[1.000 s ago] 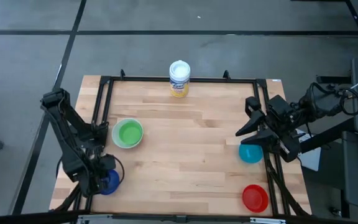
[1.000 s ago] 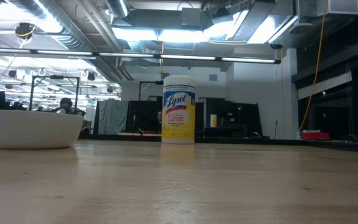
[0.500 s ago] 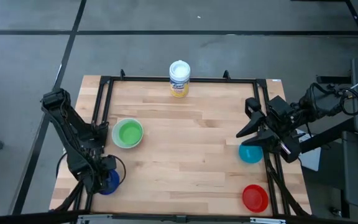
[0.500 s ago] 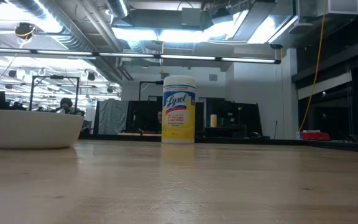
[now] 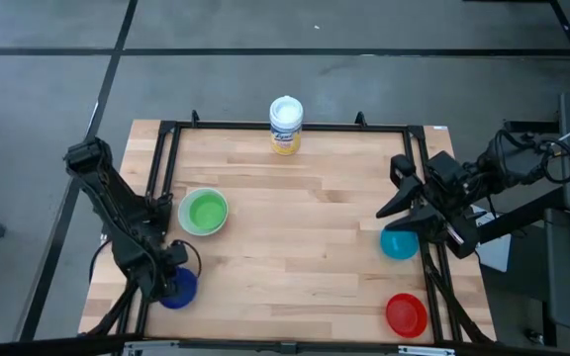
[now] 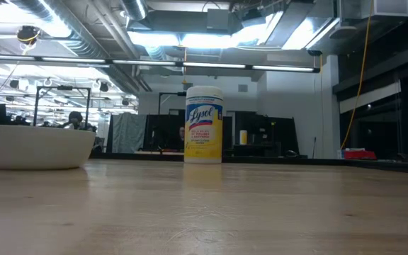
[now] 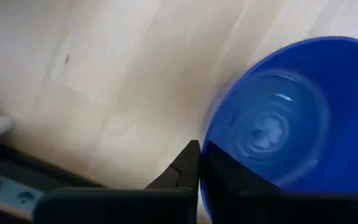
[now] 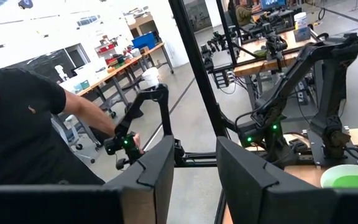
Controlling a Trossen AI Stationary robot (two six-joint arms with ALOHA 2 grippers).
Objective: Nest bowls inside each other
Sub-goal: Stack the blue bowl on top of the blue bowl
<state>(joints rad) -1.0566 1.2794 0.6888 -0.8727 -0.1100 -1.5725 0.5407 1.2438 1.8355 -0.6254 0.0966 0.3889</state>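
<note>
At the table's near left corner sits the blue bowl (image 5: 178, 288) (image 7: 284, 124), with my left gripper (image 5: 163, 280) (image 7: 201, 149) pointing down and shut on its rim. Farther along the left side, the green bowl (image 5: 204, 211) rests inside the white bowl (image 5: 185, 223) (image 6: 34, 145). The teal bowl (image 5: 399, 243) stands at the right, and the red bowl (image 5: 406, 314) at the near right. My right gripper (image 5: 386, 208) (image 8: 194, 174) hangs open and level, high above the teal bowl, with nothing between its fingers. My left gripper pinches the blue bowl's rim (image 7: 207, 124) on the side toward the table's left edge. One finger (image 7: 188, 165) is outside the wall and the other inside. The fingers come from above, pointing down. The bowl stands upright on the table.
A yellow canister (image 5: 285, 126) (image 6: 204, 124) with a white lid stands at the middle of the far edge. Black frame rails (image 5: 161, 178) run along the table's sides. Bare wood (image 5: 295, 237) lies in the middle. A person (image 8: 23, 124) stands beyond the table.
My left gripper has sunk onto the blue bowl's rim, shifting slightly toward the bowl. My right arm has kept still.
</note>
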